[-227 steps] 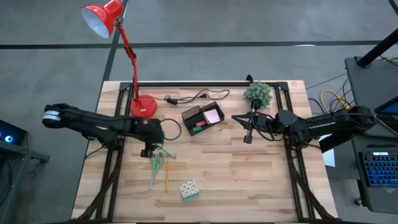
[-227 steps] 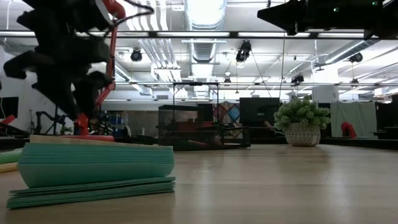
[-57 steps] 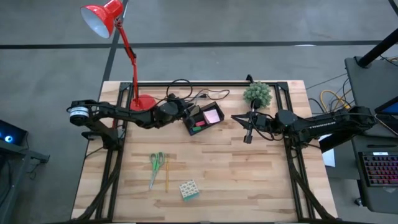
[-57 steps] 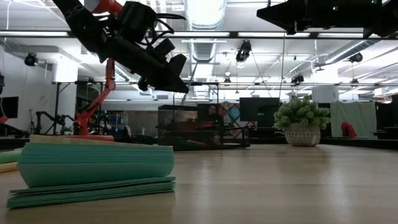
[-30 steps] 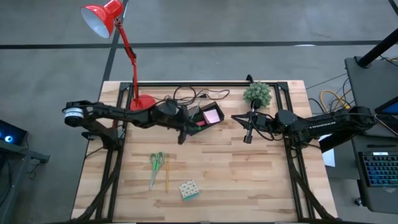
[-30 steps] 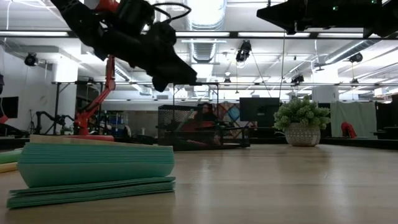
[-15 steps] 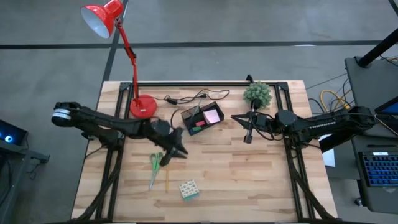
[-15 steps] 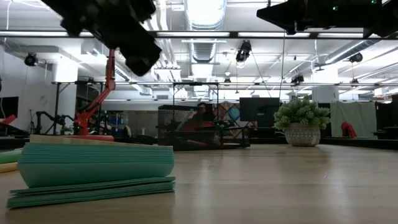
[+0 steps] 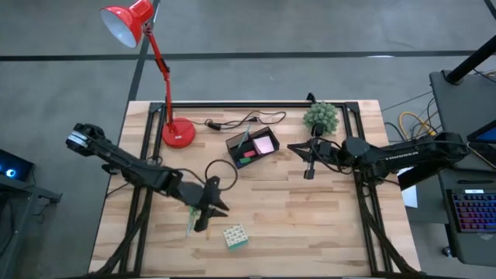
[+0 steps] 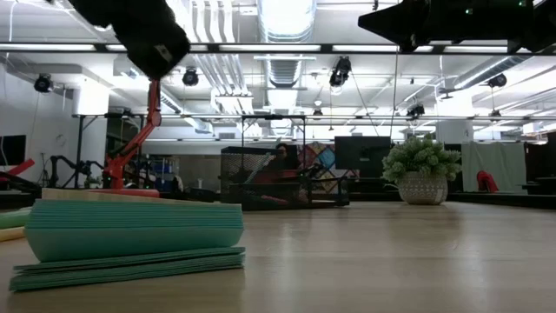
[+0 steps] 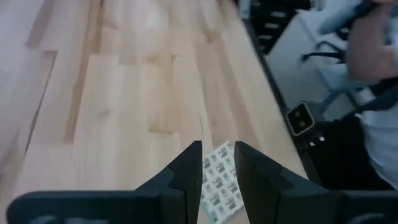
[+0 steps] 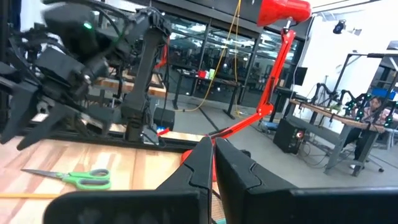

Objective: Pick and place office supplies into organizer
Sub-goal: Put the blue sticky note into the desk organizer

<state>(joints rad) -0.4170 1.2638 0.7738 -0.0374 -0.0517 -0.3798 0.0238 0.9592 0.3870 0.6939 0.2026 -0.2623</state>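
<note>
Wooden tabletop (image 9: 310, 225), left to right as I see it from above: my left gripper (image 9: 203, 219) hangs over the green-handled scissors (image 9: 191, 222) and yellow pencil, fingers (image 11: 190, 168) slightly parted with nothing between them, the teal paper pad with the white patterned top lying just beside it toward the front edge. Behind sit the red lamp base (image 9: 178, 133) and, near centre, the black organizer (image 9: 253, 147) holding the pink sticky-note pad (image 9: 265, 144) and small erasers. On the right my right gripper (image 9: 308, 170) waits near the plant (image 9: 321, 117), fingers pressed together, empty.
</note>
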